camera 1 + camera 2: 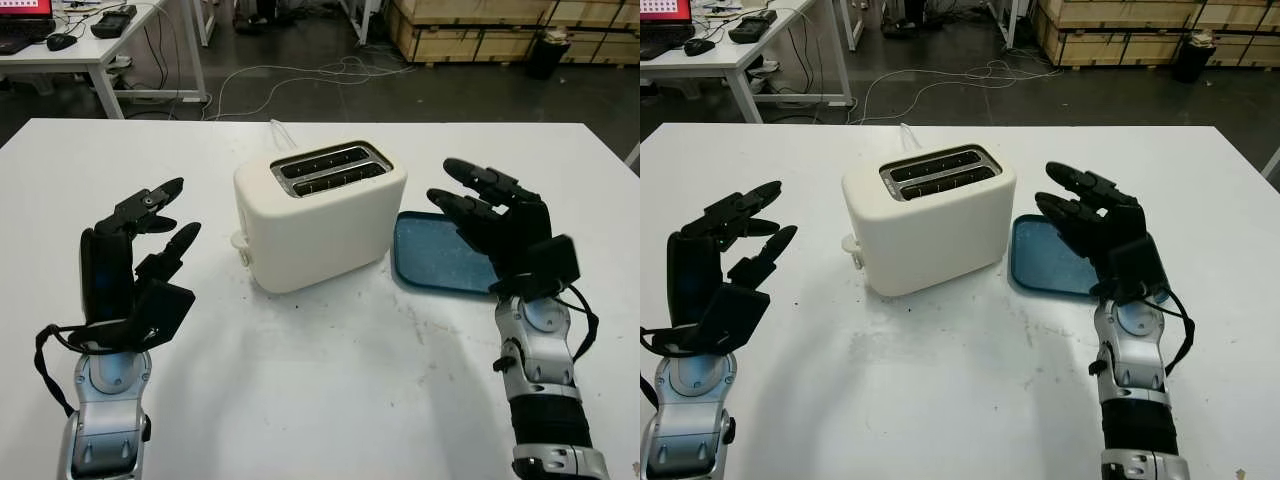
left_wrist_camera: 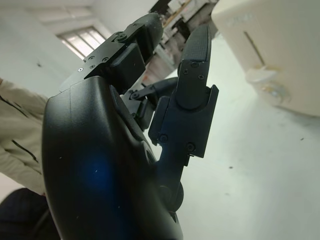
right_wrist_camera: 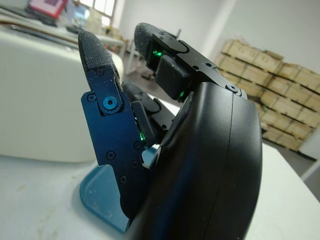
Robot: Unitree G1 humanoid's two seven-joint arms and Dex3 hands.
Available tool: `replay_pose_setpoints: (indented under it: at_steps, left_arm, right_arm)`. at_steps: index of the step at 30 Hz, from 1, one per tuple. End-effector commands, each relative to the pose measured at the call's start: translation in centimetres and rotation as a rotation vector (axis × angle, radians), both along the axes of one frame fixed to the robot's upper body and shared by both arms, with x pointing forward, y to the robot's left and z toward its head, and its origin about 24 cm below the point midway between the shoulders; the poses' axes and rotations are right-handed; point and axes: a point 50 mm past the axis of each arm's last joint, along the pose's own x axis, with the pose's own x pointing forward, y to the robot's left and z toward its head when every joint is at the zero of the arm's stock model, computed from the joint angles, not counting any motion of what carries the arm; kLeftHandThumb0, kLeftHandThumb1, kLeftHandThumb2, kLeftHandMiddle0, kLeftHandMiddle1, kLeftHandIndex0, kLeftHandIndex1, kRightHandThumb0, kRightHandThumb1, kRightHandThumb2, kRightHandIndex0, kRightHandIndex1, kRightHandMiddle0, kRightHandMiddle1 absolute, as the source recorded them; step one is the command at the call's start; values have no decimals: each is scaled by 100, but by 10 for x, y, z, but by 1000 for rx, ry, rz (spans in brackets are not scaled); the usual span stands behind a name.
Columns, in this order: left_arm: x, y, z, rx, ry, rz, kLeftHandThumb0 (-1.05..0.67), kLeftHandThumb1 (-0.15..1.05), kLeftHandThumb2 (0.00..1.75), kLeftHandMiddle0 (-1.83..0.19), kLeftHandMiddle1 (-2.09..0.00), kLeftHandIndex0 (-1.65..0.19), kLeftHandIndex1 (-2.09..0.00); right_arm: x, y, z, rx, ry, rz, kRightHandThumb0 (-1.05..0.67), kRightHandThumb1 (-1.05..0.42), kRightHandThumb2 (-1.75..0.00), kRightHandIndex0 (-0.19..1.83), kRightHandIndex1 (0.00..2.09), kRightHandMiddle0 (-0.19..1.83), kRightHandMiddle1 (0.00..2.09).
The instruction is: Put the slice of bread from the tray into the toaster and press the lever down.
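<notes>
White toaster (image 1: 320,215) stands between the two hands, apart from both. Blue tray (image 1: 437,255) lies just beside the toaster, partly under the right hand (image 1: 497,222), which is open and holds nothing. Left hand (image 1: 140,250), also open, holds nothing. Left wrist view shows the toaster's side lever (image 2: 263,82); no bread visible on the tray.

A lab or workshop: a bare concrete floor (image 1: 420,95) with loose cables (image 1: 300,75), stacked wooden crates (image 1: 1130,30) at the upper right, and a desk (image 1: 70,50) with a laptop (image 1: 22,12) and mouse (image 1: 61,41) at the upper left.
</notes>
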Motion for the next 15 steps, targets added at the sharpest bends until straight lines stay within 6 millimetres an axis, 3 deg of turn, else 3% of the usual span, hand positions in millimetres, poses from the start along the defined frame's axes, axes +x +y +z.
replay_pose_setpoints:
  at_steps: [1, 11, 15]
  left_arm:
    - [-2, -3, 5, -46, -45, 0, -56, 92, 28, -49, -104, -75, -1]
    - [10, -4, 10, -16, -44, -18, -51, 92, 26, -49, -109, -79, -2]
    - [16, 11, 25, 149, -17, -73, -48, 92, 22, -52, -112, -84, -5]
  right_arm:
    - [3, 3, 7, -10, -36, 0, -62, -89, -2, 93, 0, 85, 0]
    - [8, 8, 6, -28, -75, 38, -61, -90, 0, 93, 1, 85, 0]
    - [8, -1, 12, -105, -60, 48, -62, -91, -1, 90, 0, 84, 0]
